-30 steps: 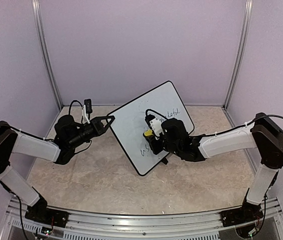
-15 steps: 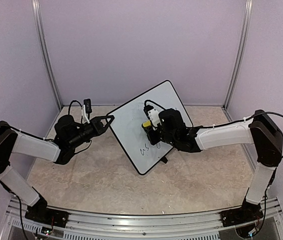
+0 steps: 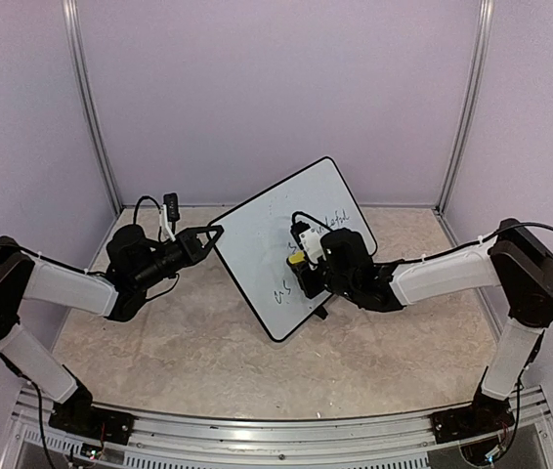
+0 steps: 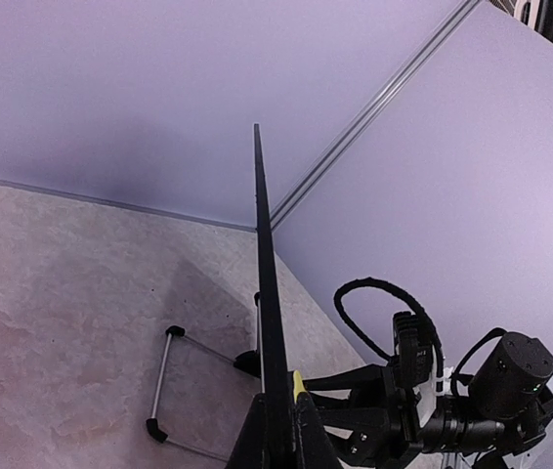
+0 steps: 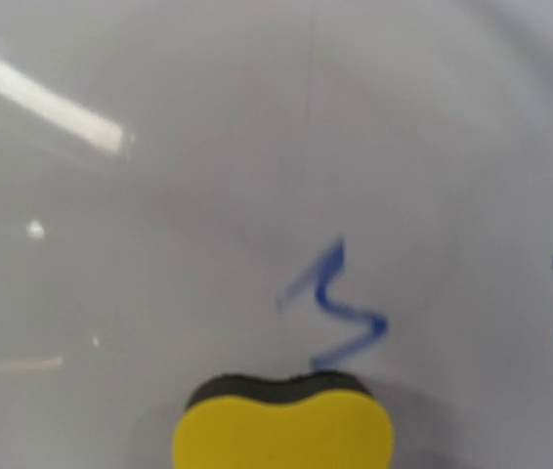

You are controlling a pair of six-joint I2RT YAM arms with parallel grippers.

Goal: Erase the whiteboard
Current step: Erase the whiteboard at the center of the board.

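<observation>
One edge of the whiteboard [image 3: 257,234] is clamped in the left end effector [image 3: 216,234]. The right end effector [image 3: 302,267] presses a gripped yellow eraser [image 5: 283,435] against its face.

White shells cover the long links of the left arm [image 3: 62,288] and right arm [image 3: 447,276]; joints, left pincer [image 3: 219,231] and right pincer [image 3: 299,264] are black. Thin black cables [image 4: 376,284] loop off both wrists toward twelve o'clock.

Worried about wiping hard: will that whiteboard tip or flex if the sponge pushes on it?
The whiteboard looks very thin edge-on, so it may flex slightly. It leans on a light wire stand and could tip back; the left gripper clamping its edge probably steadies it.
</observation>
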